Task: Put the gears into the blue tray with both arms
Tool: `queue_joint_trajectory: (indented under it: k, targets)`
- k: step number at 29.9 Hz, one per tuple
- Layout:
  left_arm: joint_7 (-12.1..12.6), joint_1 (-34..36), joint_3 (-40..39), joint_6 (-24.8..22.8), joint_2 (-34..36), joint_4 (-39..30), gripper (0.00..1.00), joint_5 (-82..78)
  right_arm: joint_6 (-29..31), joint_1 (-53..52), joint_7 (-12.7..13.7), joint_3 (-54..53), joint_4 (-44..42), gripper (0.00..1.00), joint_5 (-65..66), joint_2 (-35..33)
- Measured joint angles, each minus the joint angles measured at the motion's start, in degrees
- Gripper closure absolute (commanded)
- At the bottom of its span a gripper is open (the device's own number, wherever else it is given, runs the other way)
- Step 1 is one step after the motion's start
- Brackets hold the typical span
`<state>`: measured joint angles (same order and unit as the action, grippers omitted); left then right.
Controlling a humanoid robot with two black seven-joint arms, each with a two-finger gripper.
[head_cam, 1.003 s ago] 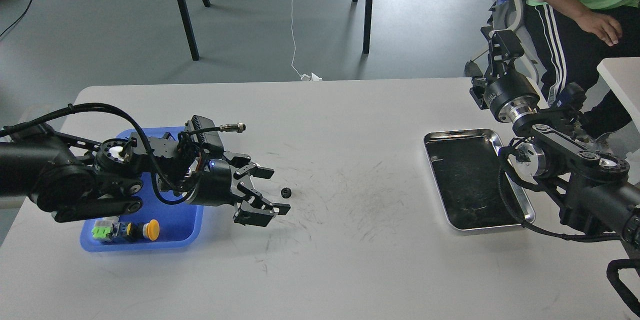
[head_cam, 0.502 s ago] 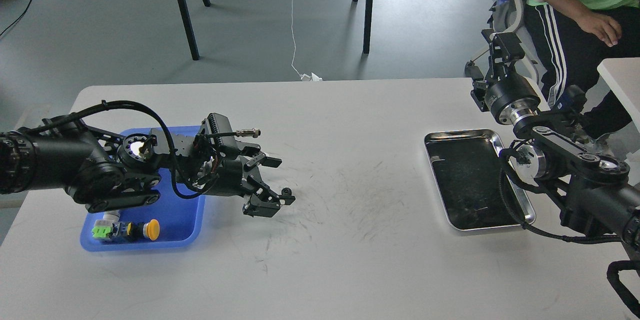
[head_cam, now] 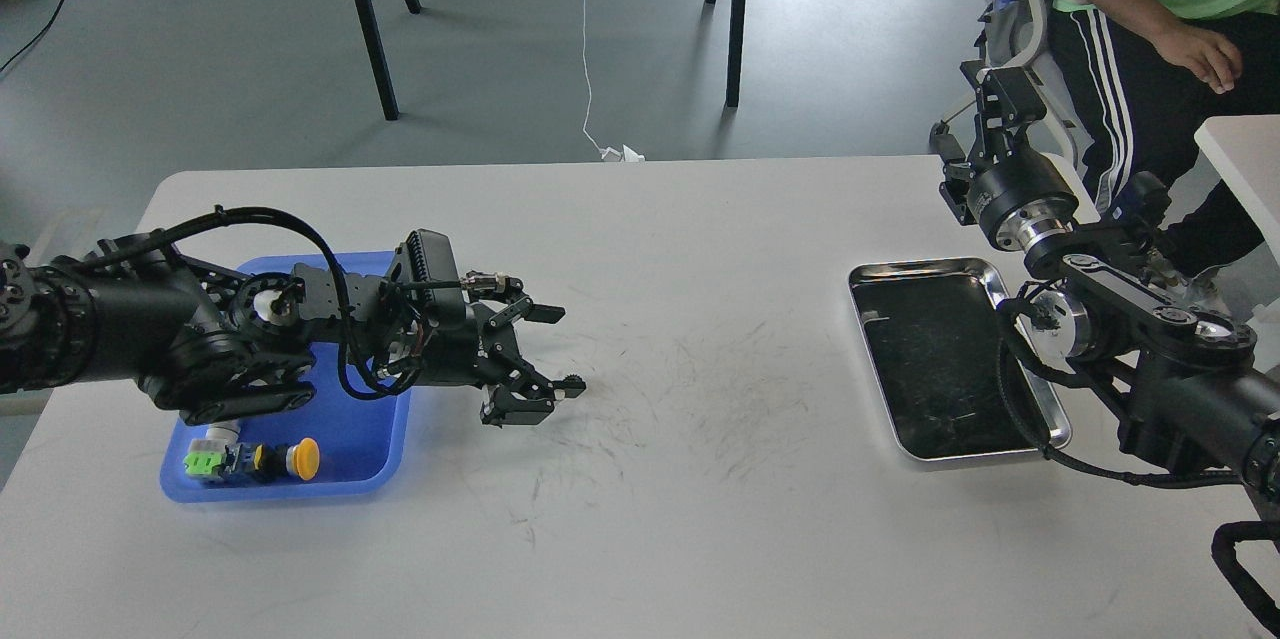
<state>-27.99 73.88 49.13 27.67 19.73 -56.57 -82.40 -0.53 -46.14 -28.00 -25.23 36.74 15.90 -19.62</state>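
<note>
Gear (head_cam: 573,382), one small black toothed wheel, lies flat on the white tabletop (head_cam: 700,519), touching or almost touching the tip of the near finger of the left gripper (head_cam: 545,354). It is round, so it has no long axis to line up with; only the side of approach matters. The two fingers (head_cam: 520,406) stand wide apart, one far and one near, and they hold nothing. The gear sits at the near fingertip and not in the middle of the opening, so I judge that the gripper must shift a little toward the near side and forward before it closes.

The left arm is clearly the nearer one. The right gripper (head_cam: 985,114) is raised at the far right edge, well apart from the gear; whether its fingers are open I cannot tell.

The blue tray (head_cam: 385,459) lies just behind the left wrist, partly under the arm, with push-button switches (head_cam: 255,459) in its near part. Between gear and tray the tabletop is bare. The silver tray (head_cam: 860,284) is far to the right.
</note>
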Motion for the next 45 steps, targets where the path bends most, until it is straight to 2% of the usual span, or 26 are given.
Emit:
queue_joint_trajectory:
  k: [4,24,34,39,45]
  targets:
    - [-0.01,-0.81,1.75,0.30,-0.01,-0.34,0.22,-0.07,0.01,0.00,0.00,0.01,-0.01,0.04,0.01,0.16]
    - [0.00,-1.80,4.19,0.34,-2.42,1.35,0.21,1.33,0.01,0.08,0.00,0.27,-0.09,0.04,0.09,0.26]
    - [0.00,-2.22,4.06,0.34,-3.99,2.14,0.26,2.16,0.08,0.08,0.00,0.27,0.02,0.04,0.09,-0.29]
    - [0.00,-2.35,4.05,0.34,-4.62,2.44,0.32,2.55,0.09,0.09,0.00,0.27,0.09,0.04,0.05,-0.32]
    - [-0.01,-3.02,4.02,0.34,-4.94,3.85,0.32,2.60,0.01,0.44,0.00,0.26,0.17,0.04,0.01,-0.34]
